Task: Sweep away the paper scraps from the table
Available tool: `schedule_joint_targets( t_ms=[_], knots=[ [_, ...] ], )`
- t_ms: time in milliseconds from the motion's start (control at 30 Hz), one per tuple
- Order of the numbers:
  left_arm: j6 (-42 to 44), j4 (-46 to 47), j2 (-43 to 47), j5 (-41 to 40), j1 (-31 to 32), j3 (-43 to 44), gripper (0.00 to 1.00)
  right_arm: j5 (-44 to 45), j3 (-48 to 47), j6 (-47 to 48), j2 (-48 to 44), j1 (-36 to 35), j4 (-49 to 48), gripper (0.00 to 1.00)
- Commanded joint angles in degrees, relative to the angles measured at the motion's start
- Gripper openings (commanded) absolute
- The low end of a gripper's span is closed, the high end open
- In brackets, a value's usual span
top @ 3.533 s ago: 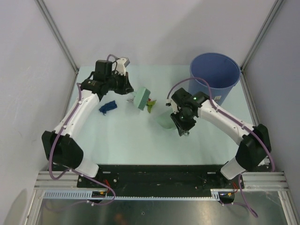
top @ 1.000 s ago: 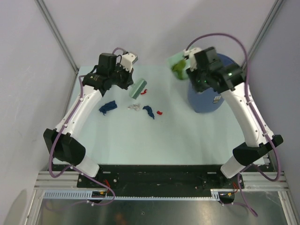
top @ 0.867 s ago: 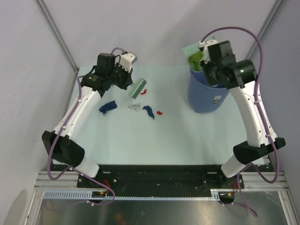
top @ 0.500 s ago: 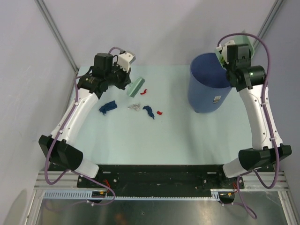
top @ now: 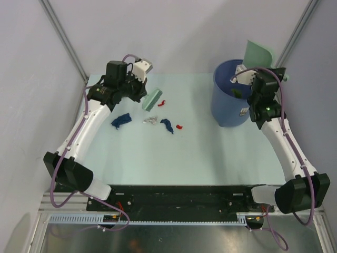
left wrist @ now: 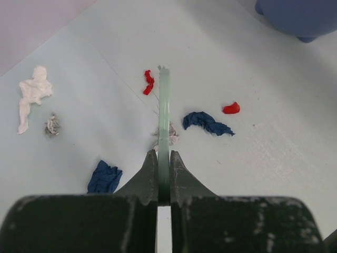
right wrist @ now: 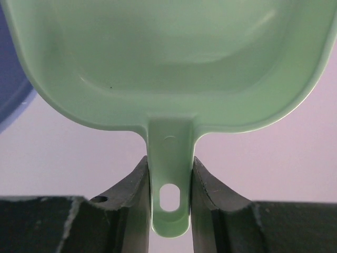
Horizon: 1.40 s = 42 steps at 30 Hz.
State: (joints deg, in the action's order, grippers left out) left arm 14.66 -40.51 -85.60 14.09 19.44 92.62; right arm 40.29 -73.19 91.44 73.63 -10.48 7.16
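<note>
Paper scraps lie on the pale green table (top: 210, 153): a dark blue scrap (top: 121, 120), a grey one (top: 151, 120), another dark blue one (top: 167, 125) and two red bits (top: 179, 127) (top: 161, 103). The left wrist view also shows a white scrap (left wrist: 32, 95). My left gripper (top: 138, 89) (left wrist: 164, 158) is shut on the sage-green brush (top: 153, 98) (left wrist: 164, 110), held just behind the scraps. My right gripper (top: 251, 71) (right wrist: 169, 168) is shut on the handle of the sage-green dustpan (top: 258, 54) (right wrist: 158, 63), which is raised and tipped over the blue bin (top: 224, 105). The pan looks empty.
The blue bin stands at the table's back right, with a small dark bit (top: 235, 94) inside it. Grey walls and metal posts close in the left, back and right. The black front rail (top: 179, 195) carries both arm bases.
My right arm lifted the dustpan off the table, carried it right and tipped it upright over the bin; the green scrap has left the pan. The left arm and brush barely moved.
</note>
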Motion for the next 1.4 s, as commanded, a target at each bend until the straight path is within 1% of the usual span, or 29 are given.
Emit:
schedule_joint_targets(
  t_ms=[0, 67, 100, 200, 233, 267, 300, 333, 367, 400, 433, 467, 533, 567, 633, 667, 700, 767, 800, 900, 967, 1033, 1233, 1367],
  knots=[
    [3.8, 0.9, 2.9, 1.2, -0.1, 0.2, 0.0, -4.5, 0.7, 16.7, -4.3, 0.6, -8.3, 0.0],
    [3.7, 0.9, 2.8, 1.5, -0.1, 0.1, 0.0, -4.4, 0.9, 16.3, -4.2, 1.3, -8.7, 0.0],
    [3.8, 0.8, 2.9, 1.6, -0.1, 0.0, 0.0, -4.4, 0.9, 14.6, -4.1, 2.1, -9.3, 0.0],
    [3.9, 0.8, 2.9, 1.5, -0.1, -0.3, 0.0, -3.2, 0.4, 9.4, -3.8, 1.7, -16.1, 0.0],
    [4.0, 0.8, 2.9, 1.5, -0.1, -0.5, 0.0, 0.0, -1.1, 3.0, -3.6, -0.9, -16.5, 0.0],
    [4.0, 0.9, 2.8, 1.5, -0.1, -0.6, 0.0, 1.5, -3.0, -2.3, -3.5, -2.7, -12.5, 0.0],
    [4.1, 0.7, 2.7, 1.3, -0.1, -0.7, 0.0, 2.6, -8.7, -8.5, -3.4, -4.7, -8.7, 0.0],
    [4.0, 0.7, 2.4, 1.3, -0.2, -0.8, 0.0, 3.0, -11.7, -23.7, -3.2, -9.2, -3.3, 0.0],
    [4.0, 0.7, 2.2, 1.4, -0.1, -0.8, 0.0, 2.6, -14.6, -29.9, -3.0, -11.1, 7.7, 0.0],
    [3.9, 0.8, 1.8, 1.1, -0.1, -0.8, 0.0, 1.9, -19.4, -36.9, -2.5, -13.4, 12.5, 0.0],
    [3.6, 0.7, 1.4, 1.2, -0.1, -0.8, 0.0, 0.8, -20.8, -46.3, -2.3, -17.3, 16.8, 0.0],
    [3.5, 0.7, 1.1, 1.2, -0.1, -0.9, 0.0, 0.3, -21.8, -51.0, -1.5, -19.6, 24.0, 0.0],
    [2.8, 0.7, 0.4, 1.6, 0.0, -1.5, 0.0, -2.0, -22.4, -57.9, -0.5, -23.3, 30.5, 0.0],
    [2.6, 0.7, 0.2, 1.8, 0.1, -1.9, 0.0, -3.2, -22.4, -65.1, 0.9, -26.6, 36.6, 0.0],
    [2.1, 0.7, -0.4, 2.0, 0.2, -3.1, 0.0, -8.9, -22.3, -72.2, 2.9, -28.4, 42.8, 0.0],
    [2.1, 0.7, -0.4, 1.9, 0.4, -3.5, 0.0, -11.9, -22.3, -77.7, 3.9, -29.4, 48.7, 0.0],
    [2.0, 0.8, -0.8, 1.8, 0.5, -3.9, 0.0, -19.1, -22.3, -80.3, 6.3, -29.7, 51.5, 0.0],
    [1.9, 0.7, -1.6, 1.6, 0.6, -4.0, 0.0, -26.3, -20.9, -84.0, 8.5, -30.0, 57.0, 0.0],
    [1.8, 0.7, -2.0, 1.5, 0.6, -3.9, 0.0, -32.6, -19.8, -86.2, 10.5, -30.6, 58.0, 0.0],
    [1.7, 0.7, -3.6, 1.4, 0.8, -3.2, 0.0, -39.6, -13.6, -88.8, 12.7, -32.1, 58.8, 0.0],
    [1.6, 0.7, -4.7, 1.2, 0.9, -2.5, 0.0, -39.7, -10.3, -89.9, 15.0, -32.3, 60.1, 0.0],
    [1.5, 0.8, -5.6, 1.3, 1.0, -1.6, 0.0, -39.4, -9.1, -90.8, 17.4, -32.3, 61.5, 0.0],
    [-0.1, 0.7, -8.1, 2.3, 2.4, 0.6, 0.0, -38.0, -8.0, -90.7, 25.2, -32.3, 63.7, 0.0],
    [-3.3, 0.8, -9.4, 3.6, 3.4, 1.8, 0.0, -36.3, -7.9, -90.1, 29.8, -32.1, 63.6, 0.0]
  ],
)
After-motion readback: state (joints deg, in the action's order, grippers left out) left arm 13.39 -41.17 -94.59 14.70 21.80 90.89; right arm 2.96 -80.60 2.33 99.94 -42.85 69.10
